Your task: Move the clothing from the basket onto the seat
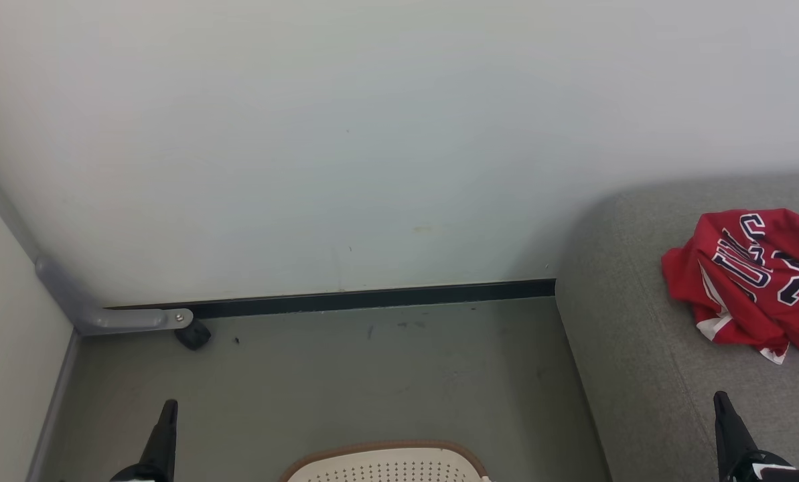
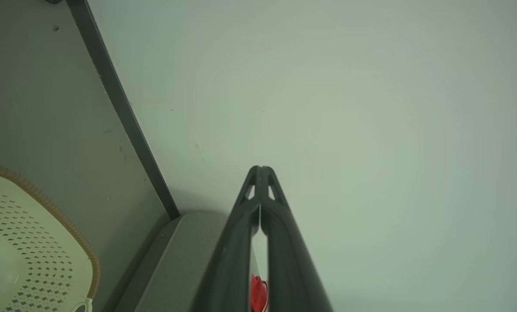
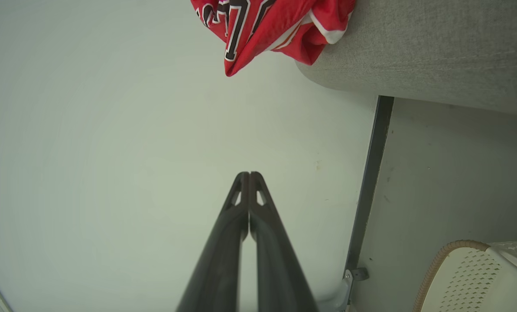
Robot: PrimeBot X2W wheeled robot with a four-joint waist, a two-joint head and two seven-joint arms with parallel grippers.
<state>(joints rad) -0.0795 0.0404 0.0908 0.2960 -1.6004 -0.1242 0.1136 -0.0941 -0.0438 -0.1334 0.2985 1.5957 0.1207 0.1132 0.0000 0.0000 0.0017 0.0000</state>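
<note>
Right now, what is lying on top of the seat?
A crumpled red jersey with navy lettering lies on the grey seat. Its folds hide whatever might be beneath it, and the seat runs on past the picture's edge.

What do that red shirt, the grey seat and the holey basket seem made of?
Jersey: probably thin, faintly glossy synthetic cloth; it crumples softly. Seat: matte woven upholstery; fine grain shows. Basket: likely smooth moulded plastic; neat perforations, brown rim.

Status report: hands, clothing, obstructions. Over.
Left hand shut, empty; right hand shut, empty. Red jersey lies crumpled on seat; basket beside it, inside mostly unseen. Nothing blocking either hand.
</note>
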